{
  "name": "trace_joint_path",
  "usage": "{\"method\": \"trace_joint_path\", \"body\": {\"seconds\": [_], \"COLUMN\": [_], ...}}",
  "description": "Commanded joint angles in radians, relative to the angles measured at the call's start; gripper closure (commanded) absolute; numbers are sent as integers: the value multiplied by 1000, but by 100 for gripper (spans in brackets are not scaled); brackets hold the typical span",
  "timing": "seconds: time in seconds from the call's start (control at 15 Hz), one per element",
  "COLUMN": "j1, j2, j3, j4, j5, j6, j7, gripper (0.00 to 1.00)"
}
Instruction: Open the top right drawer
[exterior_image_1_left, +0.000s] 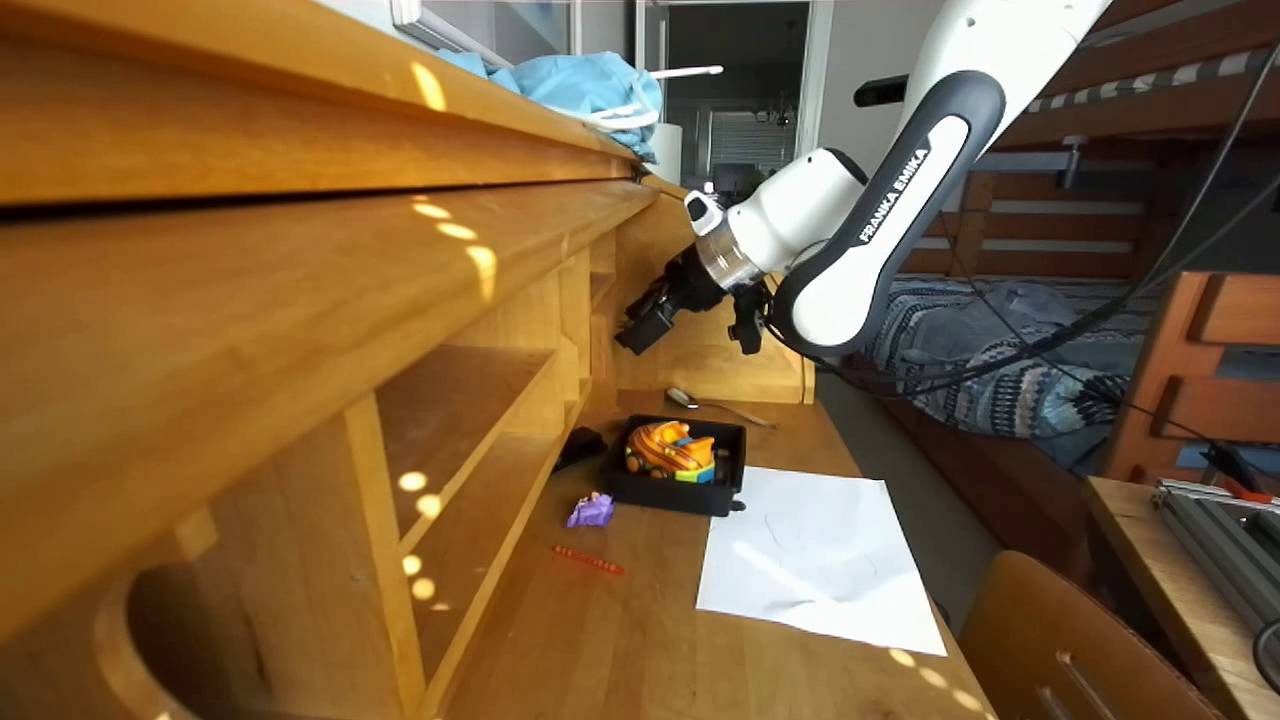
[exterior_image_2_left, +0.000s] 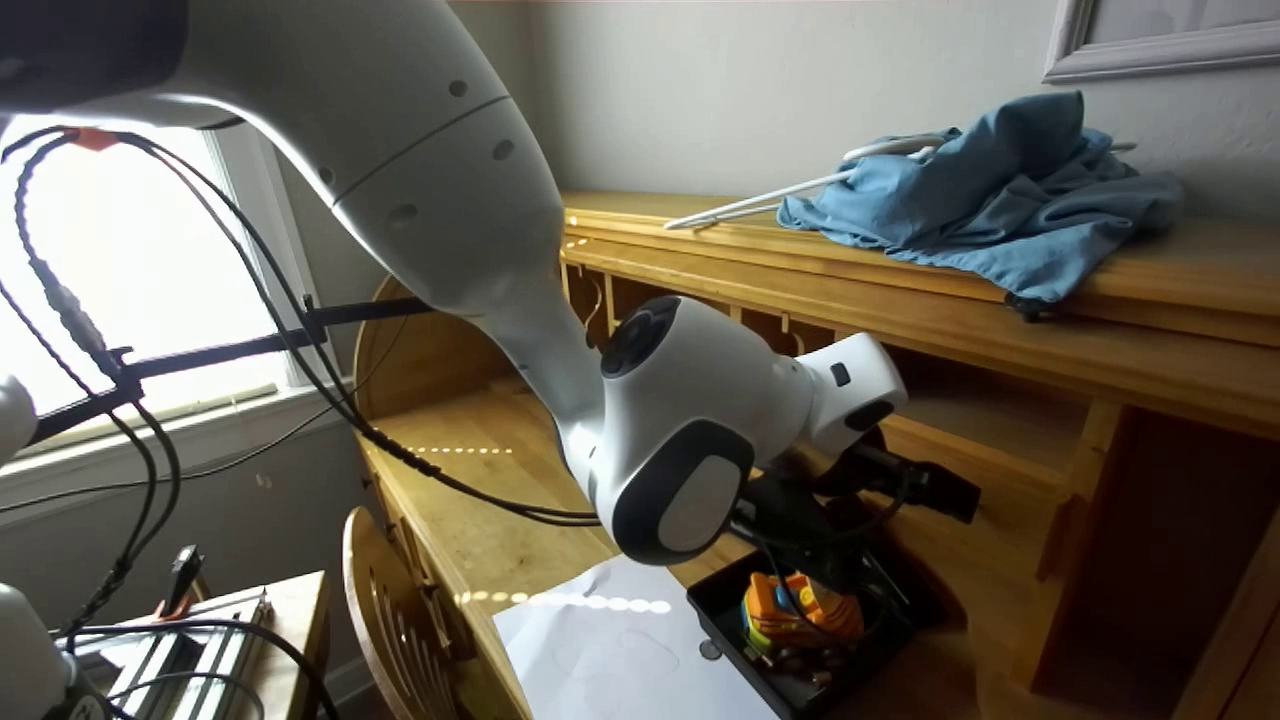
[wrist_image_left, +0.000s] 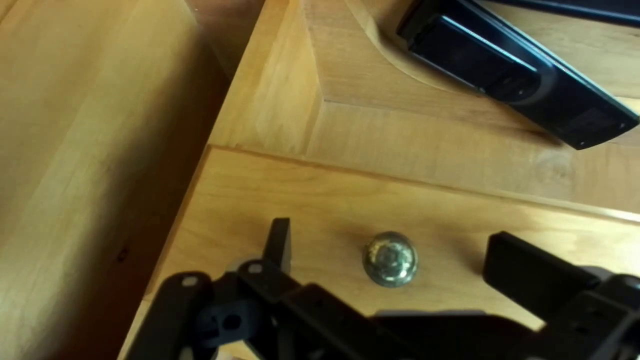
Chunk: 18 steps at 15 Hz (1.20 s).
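Note:
The drawer (wrist_image_left: 320, 200) shows in the wrist view as a flat, light honey-coloured wood front with its upper edge running along the cubby above it. It looks closed. A round, brassy metal knob (wrist_image_left: 390, 259) sits on the front. My gripper (wrist_image_left: 387, 240) is open, with one black finger on each side of the knob, both apart from it. In both exterior views the gripper (exterior_image_1_left: 640, 335) (exterior_image_2_left: 945, 490) is at the cubby side of the desk, above the tray. I cannot make out the drawer front in the exterior views.
A black remote-like object (wrist_image_left: 520, 75) leans in the cubby above the drawer. A wooden panel (wrist_image_left: 75, 125) stands at left in the wrist view. A black tray (exterior_image_1_left: 660, 493) with an orange toy (exterior_image_1_left: 665, 450), a spoon (exterior_image_1_left: 683, 398) and white paper (exterior_image_1_left: 810, 560) lie on the desk.

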Motion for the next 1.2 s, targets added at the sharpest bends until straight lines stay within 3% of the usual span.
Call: {"method": "trace_joint_path", "body": {"seconds": [0.0, 0.8, 0.87, 1.13], "j1": [-9, 43, 50, 68], "j2": [20, -37, -37, -53], "j3": [14, -49, -55, -82], "j4": [13, -88, -95, -146], "j5": [-46, 3, 8, 37], "j6": [3, 137, 141, 160], "j7": [10, -8, -13, -18], "gripper": [18, 100, 94, 94]}}
